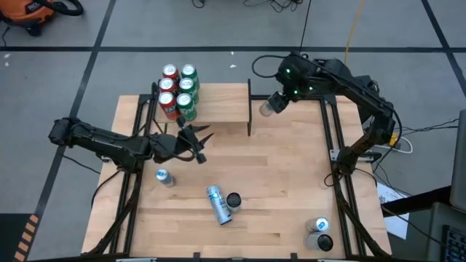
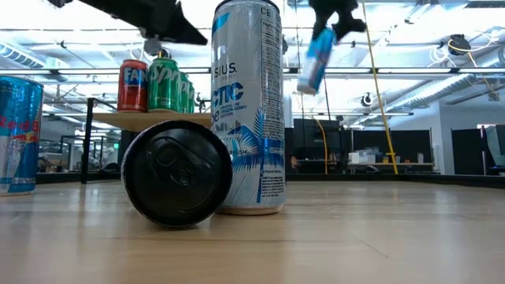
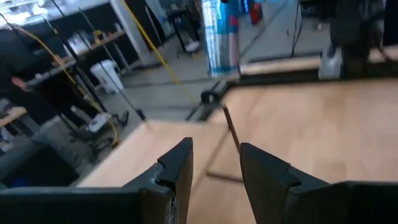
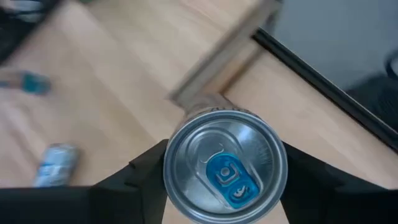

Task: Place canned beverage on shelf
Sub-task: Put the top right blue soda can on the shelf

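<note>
The right wrist view shows the right gripper (image 4: 224, 171) clamping a can (image 4: 224, 165) between its fingers, silver lid and blue tab facing the camera. From above, that can (image 1: 269, 107) sits at upper centre of the frame, just beyond the right end of the shelf (image 1: 222, 105), by its black upright. The low view shows the same can (image 2: 316, 59) lifted clear of the table and tilted, near the top of the frame. The left wrist view shows the left gripper (image 3: 214, 168) with its fingers parted and nothing between them; from above, it (image 1: 195, 142) hangs in front of the shelf, left of centre. The shelf holds six cans (image 1: 178, 91) packed together at its left end, red and green; the rest of the board is bare. On the table (image 1: 291, 182), a tall silver-blue can (image 1: 218, 204) and a black can (image 1: 234, 199) touch at lower centre; in the low view they fill the foreground and hide much of the shelf. A small blue can (image 1: 163, 176) sits lower left, and two more cans (image 1: 320, 233) stand lower right.
</note>
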